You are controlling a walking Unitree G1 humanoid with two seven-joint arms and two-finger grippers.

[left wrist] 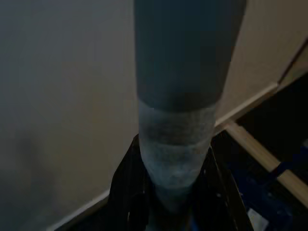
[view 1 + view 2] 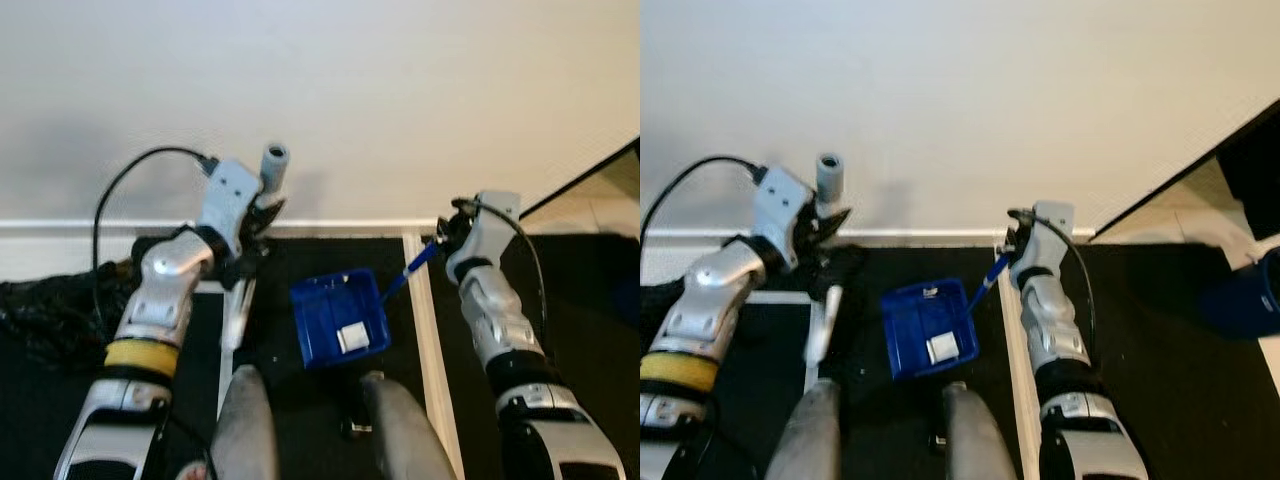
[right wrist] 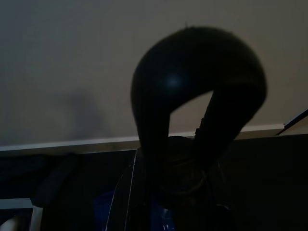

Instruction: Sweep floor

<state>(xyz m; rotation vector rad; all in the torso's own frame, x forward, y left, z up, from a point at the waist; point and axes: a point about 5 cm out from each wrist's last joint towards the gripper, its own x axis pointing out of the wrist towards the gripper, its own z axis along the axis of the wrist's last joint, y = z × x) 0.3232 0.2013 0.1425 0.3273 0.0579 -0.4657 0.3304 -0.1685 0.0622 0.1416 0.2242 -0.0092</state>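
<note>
My left gripper [image 2: 255, 225] is shut on a grey broom handle [image 2: 275, 160], which stands nearly upright by the wall; its pale lower shaft [image 2: 235, 315] runs down to the floor. In the left wrist view the black fingers [image 1: 127, 192] clasp the handle [image 1: 178, 144]. My right gripper [image 2: 447, 238] is shut on the thin blue handle [image 2: 410, 268] of a blue dustpan [image 2: 320, 325], which rests on the dark floor between my arms. A small white scrap [image 2: 352, 337] lies in the pan. The handle's dark loop end [image 3: 159, 96] looms in the right wrist view.
A cream wall with a white baseboard [image 2: 340, 227] stands close ahead. The floor is black matting crossed by pale wooden strips [image 2: 428, 330]. A black bag [image 2: 40, 310] lies at the left. A dark blue object [image 2: 1245, 295] sits far right. My grey knees [image 2: 245, 420] are below.
</note>
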